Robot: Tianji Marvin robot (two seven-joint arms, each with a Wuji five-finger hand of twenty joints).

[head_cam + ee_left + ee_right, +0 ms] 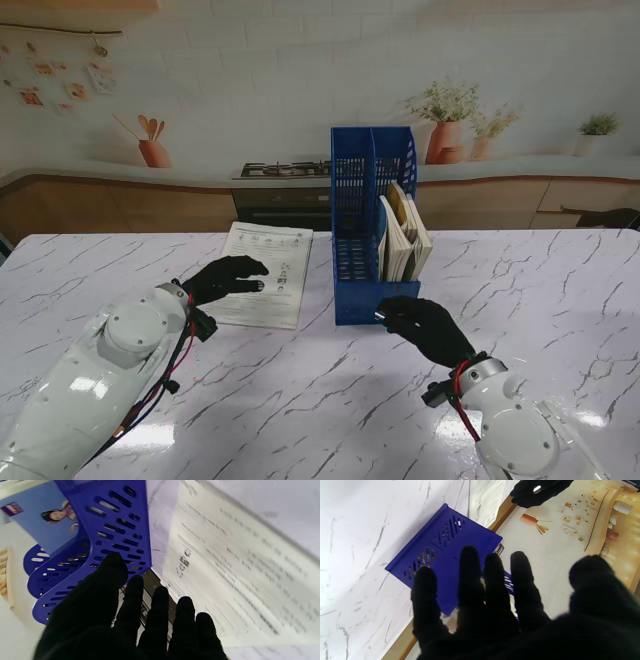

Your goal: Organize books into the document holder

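Stand view showed a tall blue perforated plastic document holder [372,225] upright near the middle of the white marble-patterned table [560,300], its open side facing me. Several pale books [405,240] already stood on edge in its right compartment, leaning a little; the left compartment looked empty, though its slotted wall hid part of the interior.

A thin white printed booklet [265,272] lay flat on the table just to the left of the holder, apart from it. Its long axis ran away from me toward the far edge of the table, tilted slightly. The black-gloved left hand hovered over the middle of the booklet with its fingers spread and flat, holding nothing; I judged it was placed there to pin or slide the sheet before a lift, since a flat booklet gives little edge to pinch.

The black-gloved right hand [425,325] hovered just short of the holder. In the right wrist view its fingers [470,580] were extended and apart short of the blue front lip, not wrapped around anything. It was not bracing the holder.

The booklet would need standing on edge to enter the left compartment.
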